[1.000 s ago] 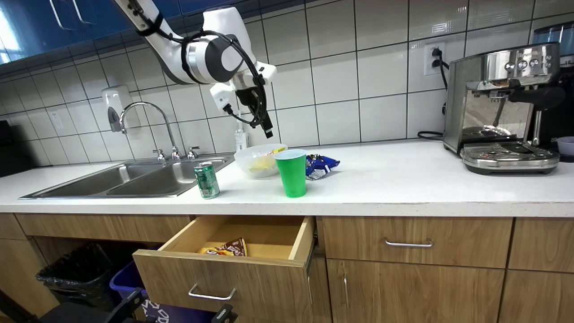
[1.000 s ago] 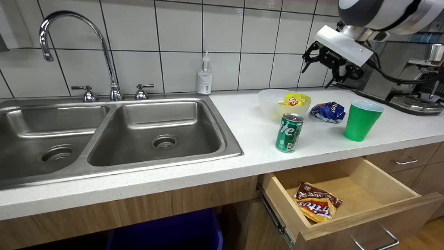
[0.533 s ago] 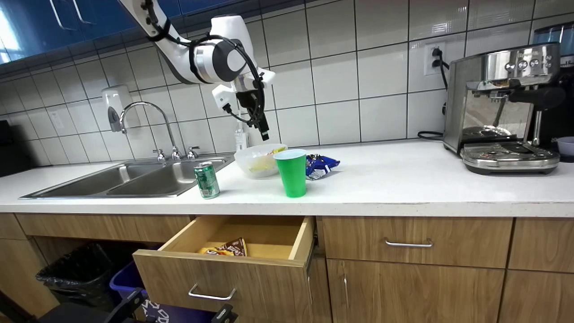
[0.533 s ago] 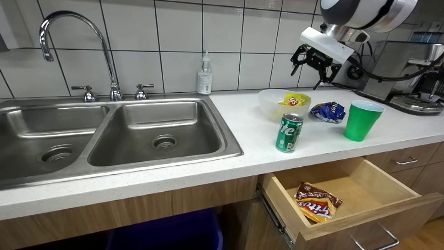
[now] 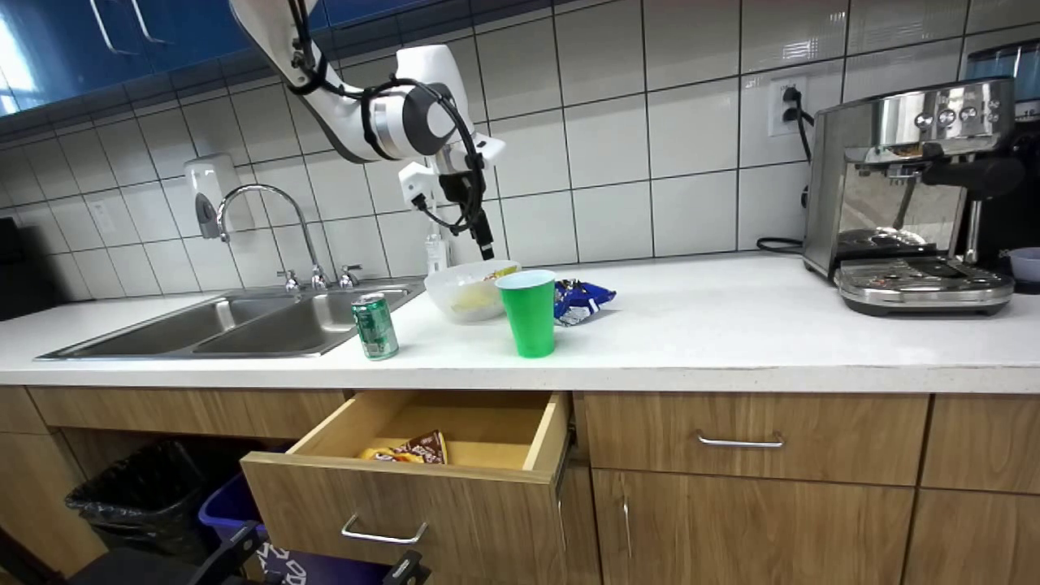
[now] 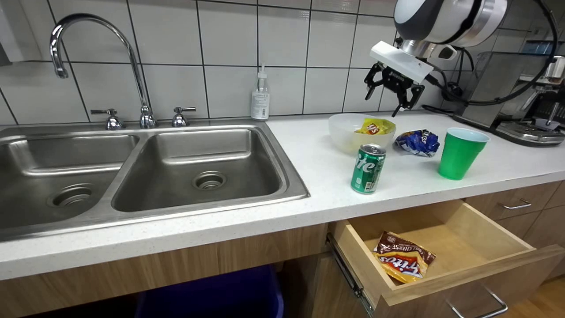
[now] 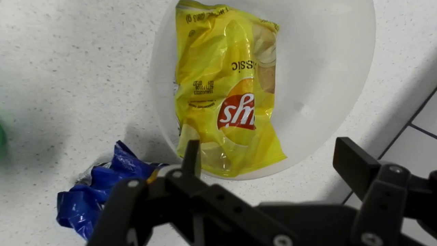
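A yellow foil chip bag with a red-and-white label is contained in a round, translucent white plastic bowl; its printing is seen upside down in the wrist view, and part of it is shown above the rim in an exterior view. Above bag and bowl the black two-fingered gripper is held, its jaws spread wide apart. In the wrist view one end of the bag is overlapped by a fingertip, though a gap between the two is seen in an exterior view.

Just beside the bowl, a crumpled blue foil bag is set on the speckled white countertop. Near it a green plastic cup with a white inside is stood upright, and a small green aluminium can is likewise placed upright towards the counter's front edge.

Below, a wood-fronted drawer is pulled out, and a brown-and-orange snack bag is laid in it. A double-basin stainless-steel sink is set into the counter, with a curved chrome faucet mounted at its back. By the white tiled wall a clear pump bottle is placed. Well apart from the bowl, a stainless-steel espresso machine is seen.
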Controlling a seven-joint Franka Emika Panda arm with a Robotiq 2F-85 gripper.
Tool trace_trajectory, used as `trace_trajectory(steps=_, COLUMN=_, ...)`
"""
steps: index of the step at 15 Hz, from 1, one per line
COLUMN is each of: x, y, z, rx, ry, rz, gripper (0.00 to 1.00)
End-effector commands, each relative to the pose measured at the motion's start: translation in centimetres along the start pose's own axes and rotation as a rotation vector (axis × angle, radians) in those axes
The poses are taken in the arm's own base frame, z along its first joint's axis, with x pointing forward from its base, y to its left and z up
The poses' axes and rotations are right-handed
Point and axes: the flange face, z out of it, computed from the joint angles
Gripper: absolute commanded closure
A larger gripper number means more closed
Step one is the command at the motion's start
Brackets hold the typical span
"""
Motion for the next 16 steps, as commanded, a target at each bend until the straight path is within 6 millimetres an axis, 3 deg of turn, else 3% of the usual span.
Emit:
trace_trajectory(steps=1, x=0.6, y=-1.3, z=1.3, rx=-0.045, ry=0.002, rz=0.039, gripper=0.00)
trace_trajectory(steps=16, x=1.3, y=-2.4, z=6.0, rx=-0.144, ry=-0.022, rz=0.126, gripper=0.00)
